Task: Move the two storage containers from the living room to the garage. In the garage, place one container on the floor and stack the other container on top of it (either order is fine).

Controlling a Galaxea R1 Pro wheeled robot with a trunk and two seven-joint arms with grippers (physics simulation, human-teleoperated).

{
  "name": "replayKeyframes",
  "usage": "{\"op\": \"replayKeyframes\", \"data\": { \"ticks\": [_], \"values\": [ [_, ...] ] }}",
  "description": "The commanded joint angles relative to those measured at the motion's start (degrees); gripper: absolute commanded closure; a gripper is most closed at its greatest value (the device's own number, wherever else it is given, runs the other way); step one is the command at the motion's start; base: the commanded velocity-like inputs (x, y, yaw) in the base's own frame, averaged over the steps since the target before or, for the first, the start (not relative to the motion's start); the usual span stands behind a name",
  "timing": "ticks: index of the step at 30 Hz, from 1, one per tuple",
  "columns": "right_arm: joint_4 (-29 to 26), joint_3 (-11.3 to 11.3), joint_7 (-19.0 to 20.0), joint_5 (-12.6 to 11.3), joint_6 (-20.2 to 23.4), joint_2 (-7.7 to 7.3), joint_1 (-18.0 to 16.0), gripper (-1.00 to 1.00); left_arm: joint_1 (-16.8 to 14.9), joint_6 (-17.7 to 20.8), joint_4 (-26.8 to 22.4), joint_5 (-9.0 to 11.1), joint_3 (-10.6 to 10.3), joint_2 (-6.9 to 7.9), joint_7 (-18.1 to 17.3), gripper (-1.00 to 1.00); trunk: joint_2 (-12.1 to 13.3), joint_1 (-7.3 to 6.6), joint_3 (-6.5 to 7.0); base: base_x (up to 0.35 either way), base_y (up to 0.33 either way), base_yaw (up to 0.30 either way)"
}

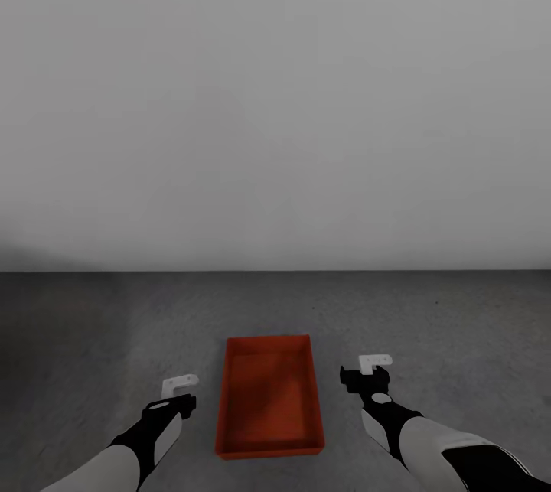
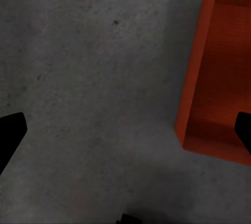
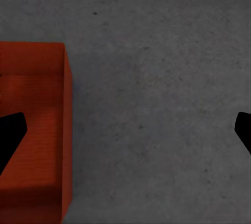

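Observation:
A red-orange storage container (image 1: 268,400) rests flat on the dark grey concrete floor (image 1: 92,339) of the garage, long side pointing away from me. My left gripper (image 1: 180,392) hovers open just left of it, apart from its wall. My right gripper (image 1: 366,373) hovers open just to its right, also not touching. In the left wrist view the container (image 2: 219,77) lies by one black fingertip (image 2: 243,132), the gripper (image 2: 125,130) spread wide over bare floor. In the right wrist view the container (image 3: 31,130) sits under one fingertip (image 3: 11,137), the gripper (image 3: 128,130) wide open.
A plain white-grey wall (image 1: 275,94) rises a short way beyond the container. Rough concrete floor (image 1: 459,308) spreads to both sides and in front of the wall.

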Motion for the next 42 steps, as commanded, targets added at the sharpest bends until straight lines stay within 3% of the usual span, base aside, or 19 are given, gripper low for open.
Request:
{"op": "replayKeyframes", "data": {
  "ticks": [1,42],
  "values": [
    [0.11,0.45,-0.36,0.07,-0.12,0.02,-0.05,-1.00,0.00,0.26,-0.12,0.34,0.22,-0.03,0.13,-1.00,0.39,-0.22,0.14,0.000,0.000,0.000],
    [0.11,0.44,-0.33,0.03,-0.12,-0.06,-0.04,-1.00,0.00,0.26,-0.33,0.34,0.22,-0.10,0.15,-1.00,16.83,-9.23,7.50,0.000,0.000,0.000]
  ]
}}
